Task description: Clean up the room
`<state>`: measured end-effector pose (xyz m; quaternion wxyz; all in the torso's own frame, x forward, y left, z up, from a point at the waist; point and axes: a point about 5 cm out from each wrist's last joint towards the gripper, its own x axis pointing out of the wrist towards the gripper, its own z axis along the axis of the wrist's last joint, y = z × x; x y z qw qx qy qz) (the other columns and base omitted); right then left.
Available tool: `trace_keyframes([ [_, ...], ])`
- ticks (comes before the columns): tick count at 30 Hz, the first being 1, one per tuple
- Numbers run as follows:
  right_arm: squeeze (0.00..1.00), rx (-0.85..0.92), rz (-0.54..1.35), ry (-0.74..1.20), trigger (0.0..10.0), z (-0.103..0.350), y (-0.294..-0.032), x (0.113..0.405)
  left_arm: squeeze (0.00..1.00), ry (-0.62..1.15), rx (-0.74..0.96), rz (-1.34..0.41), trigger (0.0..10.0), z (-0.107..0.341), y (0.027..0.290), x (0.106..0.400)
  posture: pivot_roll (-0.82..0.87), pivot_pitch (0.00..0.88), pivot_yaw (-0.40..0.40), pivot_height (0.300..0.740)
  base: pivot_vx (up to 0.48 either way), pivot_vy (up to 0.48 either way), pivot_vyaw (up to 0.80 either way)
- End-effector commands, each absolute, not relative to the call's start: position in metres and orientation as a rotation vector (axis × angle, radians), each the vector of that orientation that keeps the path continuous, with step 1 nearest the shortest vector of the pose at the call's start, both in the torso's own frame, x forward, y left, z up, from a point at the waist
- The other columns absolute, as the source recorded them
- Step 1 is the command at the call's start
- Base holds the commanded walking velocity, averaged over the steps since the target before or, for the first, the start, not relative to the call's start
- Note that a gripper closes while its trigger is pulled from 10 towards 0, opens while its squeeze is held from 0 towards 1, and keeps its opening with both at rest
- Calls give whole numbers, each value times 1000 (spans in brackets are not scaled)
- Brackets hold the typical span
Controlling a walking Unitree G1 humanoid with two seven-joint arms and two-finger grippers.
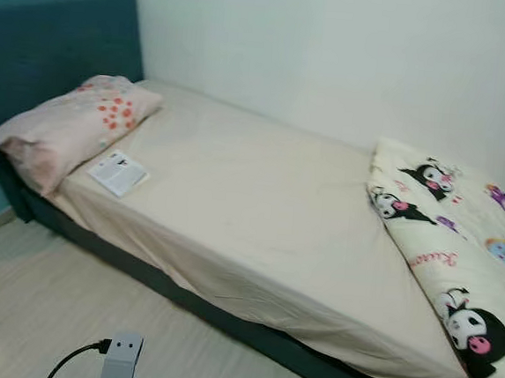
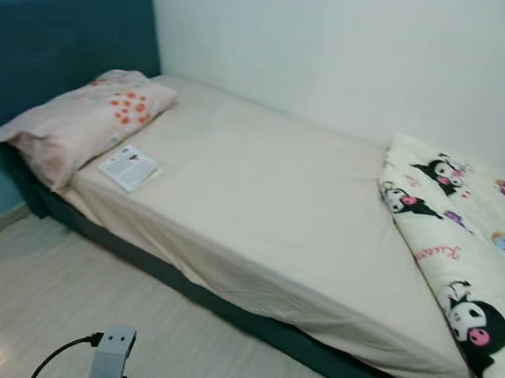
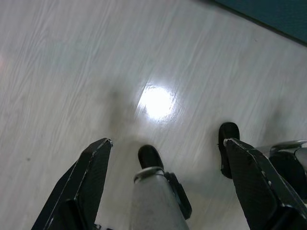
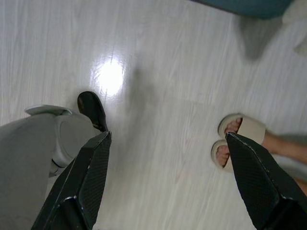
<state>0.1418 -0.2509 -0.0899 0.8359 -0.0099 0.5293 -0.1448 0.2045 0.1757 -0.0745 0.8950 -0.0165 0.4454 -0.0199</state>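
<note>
A single bed (image 1: 259,216) with a teal upholstered headboard (image 1: 53,43) stands against a white wall, seen from the robot's head looking down. A cream fitted sheet covers the mattress. At the head end, on the robot's left, lies a pink pillow (image 1: 68,127) with orange flower print. Just beside the pillow, on the sheet near the bed's front edge, lies a small white booklet (image 1: 118,172). At the foot end, on the right, a cream duvet (image 1: 459,260) printed with black-and-white cartoon characters is bunched up and hangs over the bed's corner.

Both arms hang low over pale wood-look floor (image 3: 72,72). The left gripper (image 3: 168,158) has its fingers spread wide, holding nothing. The right gripper (image 4: 168,153) is likewise wide open and empty; beyond it a person's feet in beige slippers (image 4: 237,139) stand on the floor.
</note>
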Motion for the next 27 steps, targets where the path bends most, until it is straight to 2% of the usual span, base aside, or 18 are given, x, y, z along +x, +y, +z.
trace_keyframes([
  [1,0,-21,-310,1120,10000,-90,-251,142,0,917,-23,-55,10000,-74,174,206,83,0,-38,705,0,0,-669],
  [8,0,-15,-315,1097,10000,-89,-250,145,0,902,-14,-63,10000,-71,173,210,82,0,-36,705,0,0,-615],
  [10,0,-13,-316,1091,10000,-89,-250,146,0,900,-12,-62,10000,-71,173,211,82,0,-36,705,0,0,0],
  [27,0,-17,-294,1083,10000,-88,-246,150,0,909,-22,-40,10000,-69,175,214,83,0,-35,705,0,-463,0],
])
